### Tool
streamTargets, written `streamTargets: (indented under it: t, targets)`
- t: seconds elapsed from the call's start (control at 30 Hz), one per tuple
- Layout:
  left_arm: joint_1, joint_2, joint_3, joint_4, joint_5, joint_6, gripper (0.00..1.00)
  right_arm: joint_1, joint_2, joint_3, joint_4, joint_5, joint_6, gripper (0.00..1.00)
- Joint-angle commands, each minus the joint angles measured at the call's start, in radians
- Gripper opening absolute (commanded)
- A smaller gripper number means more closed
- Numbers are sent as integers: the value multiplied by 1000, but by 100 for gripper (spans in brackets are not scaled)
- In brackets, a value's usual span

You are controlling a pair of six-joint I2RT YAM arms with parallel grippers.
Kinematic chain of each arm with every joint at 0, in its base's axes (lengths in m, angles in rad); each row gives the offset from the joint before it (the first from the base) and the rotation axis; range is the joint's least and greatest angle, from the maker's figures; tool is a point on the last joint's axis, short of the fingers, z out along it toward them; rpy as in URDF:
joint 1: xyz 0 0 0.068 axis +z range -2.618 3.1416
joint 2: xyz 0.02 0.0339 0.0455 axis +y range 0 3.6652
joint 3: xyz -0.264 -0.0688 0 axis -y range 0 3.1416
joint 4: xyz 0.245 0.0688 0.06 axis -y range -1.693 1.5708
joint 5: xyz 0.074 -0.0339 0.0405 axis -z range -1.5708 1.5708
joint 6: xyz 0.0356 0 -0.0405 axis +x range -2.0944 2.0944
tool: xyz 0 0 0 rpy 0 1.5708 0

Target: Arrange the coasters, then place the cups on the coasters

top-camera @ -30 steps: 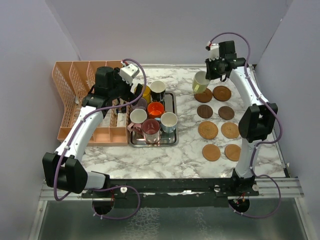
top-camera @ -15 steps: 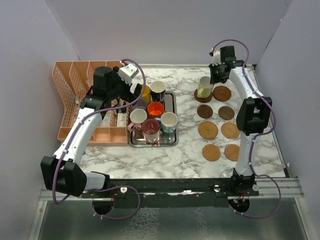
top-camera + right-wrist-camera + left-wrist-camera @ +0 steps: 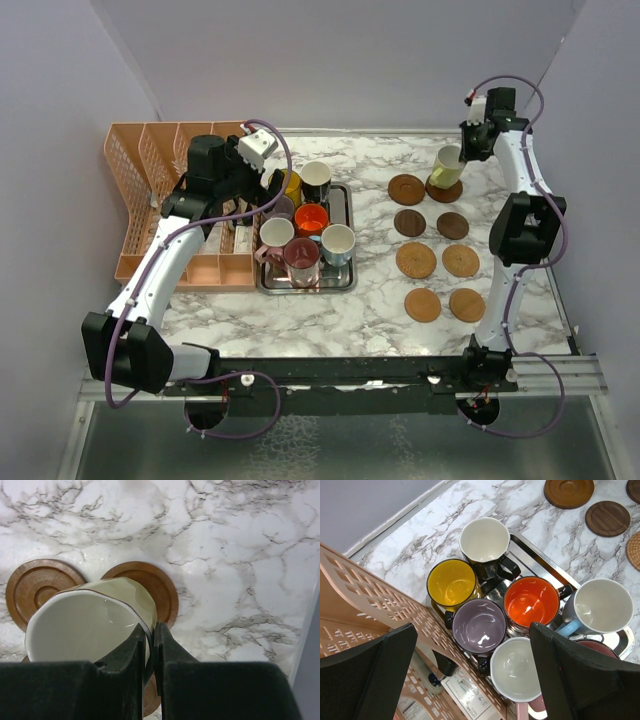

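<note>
Lavender walls [image 3: 330,60], marble tbl [image 3: 370,310], even light

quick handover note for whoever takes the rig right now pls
Left gripper: open, empty, hovering above the seven cups on the tray.
Right gripper: shut on the rim of the cream cup, over the far right coaster; cannot tell if it touches.
Done: eight coasters laid in two columns of four.
Left: release the cream cup on its coaster, then move the seven cups (yellow, black, purple, orange, light blue, pink-white, maroon) to the bare coasters.
</note>
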Motion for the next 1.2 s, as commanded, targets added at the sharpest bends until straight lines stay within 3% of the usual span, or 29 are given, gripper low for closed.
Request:
streamTargets:
  t: [0.0,1.17]
  targets:
    - [-3,-19,-3,5,31,15,99,-31,33,71,-4,-34,-16,1]
    - [-2,-1,8,3,24,19,99,-55,104,127,-73,-93,-60,3]
